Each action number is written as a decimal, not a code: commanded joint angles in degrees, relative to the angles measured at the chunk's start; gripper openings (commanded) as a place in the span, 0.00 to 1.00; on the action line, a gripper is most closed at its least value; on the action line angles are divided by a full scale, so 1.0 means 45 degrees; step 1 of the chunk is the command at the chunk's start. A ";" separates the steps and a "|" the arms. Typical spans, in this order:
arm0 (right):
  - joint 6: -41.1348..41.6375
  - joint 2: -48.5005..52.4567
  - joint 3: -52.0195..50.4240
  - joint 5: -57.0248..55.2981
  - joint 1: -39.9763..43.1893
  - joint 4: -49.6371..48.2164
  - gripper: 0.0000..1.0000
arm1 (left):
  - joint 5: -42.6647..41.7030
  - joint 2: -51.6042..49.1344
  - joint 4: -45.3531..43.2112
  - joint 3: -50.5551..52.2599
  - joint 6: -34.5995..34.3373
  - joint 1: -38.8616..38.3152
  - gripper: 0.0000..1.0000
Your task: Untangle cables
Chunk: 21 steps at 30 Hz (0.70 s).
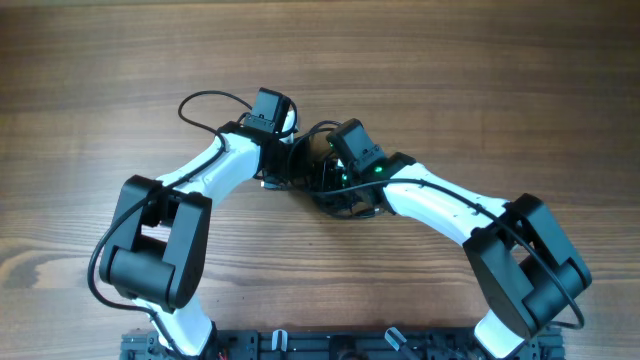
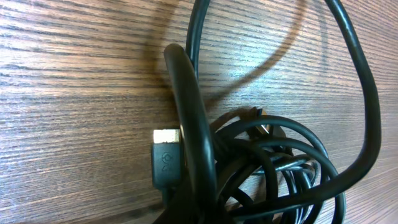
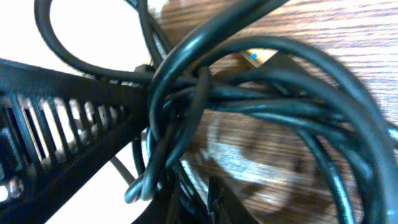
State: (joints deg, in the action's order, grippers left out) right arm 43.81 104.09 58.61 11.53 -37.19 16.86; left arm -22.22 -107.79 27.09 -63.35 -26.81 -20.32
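The cables [image 1: 338, 195] form a black knotted clump at the table's middle, between both wrists. In the left wrist view a wide loop [image 2: 367, 112] rises out of the clump, and a plug [image 2: 166, 158] with a metal tip lies beside a thick strand [image 2: 189, 118]. That strand runs down into my left gripper [image 2: 208, 219], which is shut on it at the frame's bottom edge. My right gripper [image 3: 193, 202] is shut on strands of the bundle [image 3: 249, 99], with a dark fingertip [image 3: 217, 200] showing beside them. Overhead, the left gripper [image 1: 288, 165] and right gripper [image 1: 322, 162] almost touch.
The left arm's ribbed black gripper body [image 3: 62, 130] fills the left of the right wrist view, close against the bundle. A thicker arm wire [image 1: 205, 103] loops behind the left wrist. The arm bases [image 1: 300, 345] stand at the table's front edge.
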 commanded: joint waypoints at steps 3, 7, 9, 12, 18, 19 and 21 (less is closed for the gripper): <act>-0.0253 -0.0228 0.0034 0.1938 0.0053 -0.0248 0.21 | -0.0049 -0.0219 -0.0019 0.0117 0.0253 -0.0102 0.04; -0.0355 -0.0228 0.0039 0.2715 0.0199 -0.0330 0.20 | -0.0053 -0.0219 0.0010 0.0117 0.0588 -0.0102 0.04; -0.0330 -0.0228 0.0034 0.2268 0.0199 -0.0495 0.20 | -0.0053 -0.0219 0.0015 0.0117 0.0588 -0.0102 0.04; -0.0311 -0.0223 0.0034 0.0981 0.0194 -0.0563 0.20 | -0.0053 -0.0219 0.0015 0.0117 0.0597 -0.0102 0.04; -0.1982 0.0335 0.0034 0.1715 0.0194 -0.2390 0.18 | -0.0248 0.2516 0.0117 -0.0209 0.0918 0.1015 0.04; -0.2720 0.0544 0.0034 0.2725 0.0194 -0.2905 0.18 | -0.0238 0.3070 0.0248 -0.0209 0.0918 0.1200 0.04; -0.3852 0.0971 0.0034 0.4590 0.0185 -0.3701 0.17 | 0.0330 0.3905 0.0826 -0.0209 0.0913 0.1647 0.04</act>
State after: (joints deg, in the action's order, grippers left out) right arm 34.04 105.49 58.52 21.76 -36.49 2.63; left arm -22.55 -93.89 28.97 -63.51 -24.03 -14.48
